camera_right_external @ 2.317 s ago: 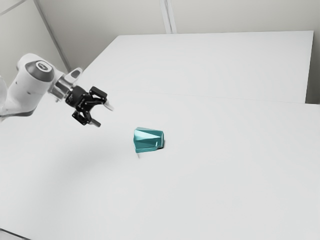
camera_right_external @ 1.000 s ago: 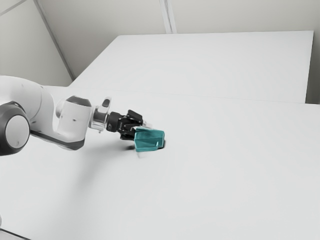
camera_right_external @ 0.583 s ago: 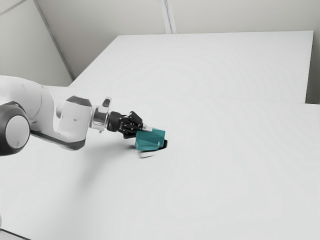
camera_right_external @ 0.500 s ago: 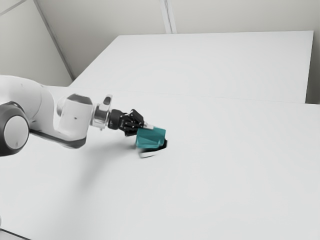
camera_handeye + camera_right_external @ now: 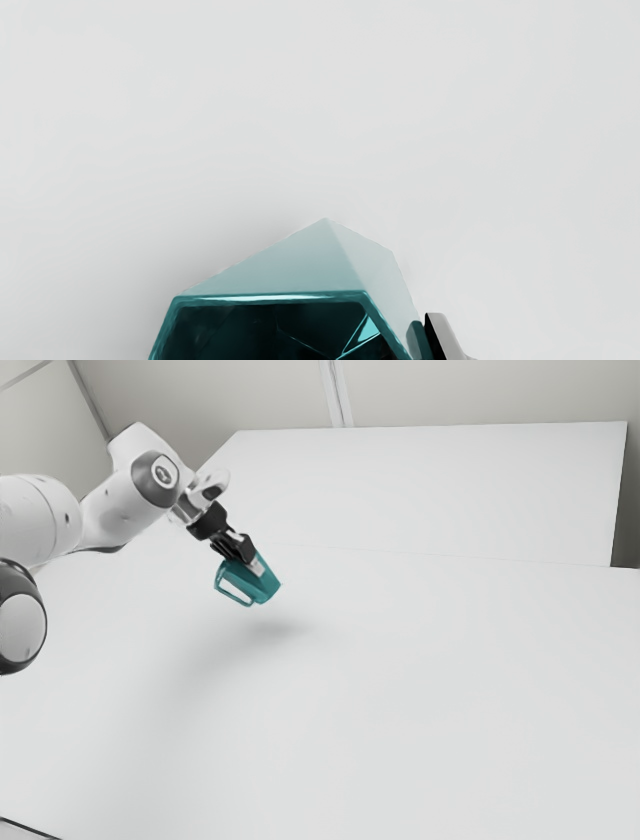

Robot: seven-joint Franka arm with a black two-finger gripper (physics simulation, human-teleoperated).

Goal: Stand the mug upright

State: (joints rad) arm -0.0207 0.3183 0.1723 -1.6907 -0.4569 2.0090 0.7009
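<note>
Leaning in from the exterior view's left, a big white robot arm (image 5: 115, 508) points down over a big white table (image 5: 450, 690). At its end is a black gripper (image 5: 247, 567), and it has a blue-green mug (image 5: 262, 582) pinched tight. The fingers are not wide open; they are closed as far as the mug lets them. The mug is at the very tip of the gripper, up in the air and tipped over on a slant. A soft gray shadow (image 5: 278, 629) lies on the table under it. The mug's handle (image 5: 233, 596) sticks out toward the exterior view's left, under the gripper.

In the wrist view, the mug's open mouth faces the camera, and it looks dark inside. A shiny rim (image 5: 270, 298) goes around the mouth. Just outside the rim, one finger (image 5: 444, 332) presses on the mug's flat side. I can't see the other finger there, as the mug may hide it.
</note>
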